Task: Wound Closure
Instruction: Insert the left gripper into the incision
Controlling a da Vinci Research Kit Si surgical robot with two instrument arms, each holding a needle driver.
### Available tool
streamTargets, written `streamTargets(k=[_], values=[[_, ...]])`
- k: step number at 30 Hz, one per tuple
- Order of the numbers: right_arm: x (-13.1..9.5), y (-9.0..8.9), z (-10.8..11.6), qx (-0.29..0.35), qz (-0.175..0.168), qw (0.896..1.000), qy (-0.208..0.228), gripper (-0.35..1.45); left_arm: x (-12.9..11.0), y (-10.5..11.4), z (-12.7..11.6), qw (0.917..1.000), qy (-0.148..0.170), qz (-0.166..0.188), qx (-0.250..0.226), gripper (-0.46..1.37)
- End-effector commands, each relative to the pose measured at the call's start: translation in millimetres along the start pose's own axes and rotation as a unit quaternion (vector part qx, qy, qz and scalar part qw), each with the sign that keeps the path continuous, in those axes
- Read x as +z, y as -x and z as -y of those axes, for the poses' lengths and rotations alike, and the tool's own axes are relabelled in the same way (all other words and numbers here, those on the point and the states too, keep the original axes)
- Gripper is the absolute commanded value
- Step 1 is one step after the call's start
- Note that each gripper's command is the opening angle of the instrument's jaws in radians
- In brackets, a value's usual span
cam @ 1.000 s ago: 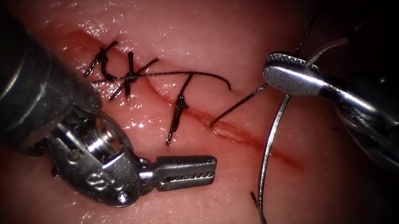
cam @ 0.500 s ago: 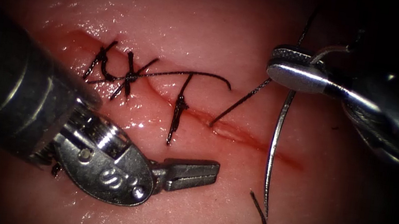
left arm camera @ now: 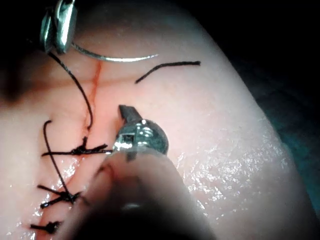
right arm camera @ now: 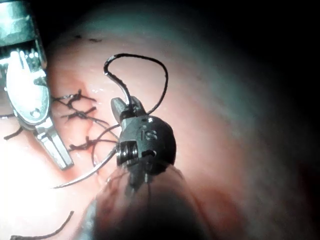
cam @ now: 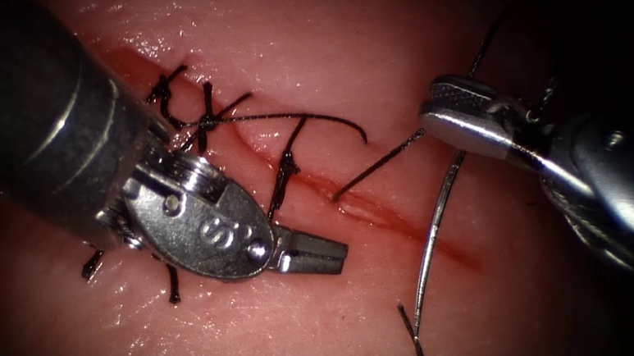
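Right gripper (cam: 459, 111) pinches the needle (cam: 429, 243) near its rear — clear of tissue (cam: 337, 32); left gripper (cam: 319, 253) pressed together, empty.

The endoscope view is lit brightly at its centre and falls to black at every edge and corner, a heavy vignette. Wet tissue (cam: 335, 48) gives small white glints, and the left tool (cam: 314, 254) and right tool (cam: 458, 117) show hard glare on their metal. The left tool's shaft, close to the lens, is dark and soft. In the left wrist view the near shaft is a blurred mass, the tissue beyond it pale, the background black. The right wrist view has a washed-out bright patch of tissue, a blurred near shaft and dark surroundings
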Motion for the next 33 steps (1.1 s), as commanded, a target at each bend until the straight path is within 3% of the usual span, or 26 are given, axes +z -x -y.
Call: streamTargets(k=[1,15,33], values=[[-0.1,0.1,-0.1,-0.012,-0.007,1.0,0.002,-0.35,0.1,0.2,0.0,1.0,0.005,0.0,-0.002,-0.35],[-0.2,-0.5,0.5,-0.087,-0.028,0.996,-0.006,-0.35,1.7,2.3,1.2,0.9997,0.0,0.014,-0.02,-0.35],[-0.7,-2.1,2.4,-0.094,-0.043,0.995,-0.015,-0.35,4.8,5.1,4.1,0.9983,-0.03,0.044,-0.024,-0.35]])
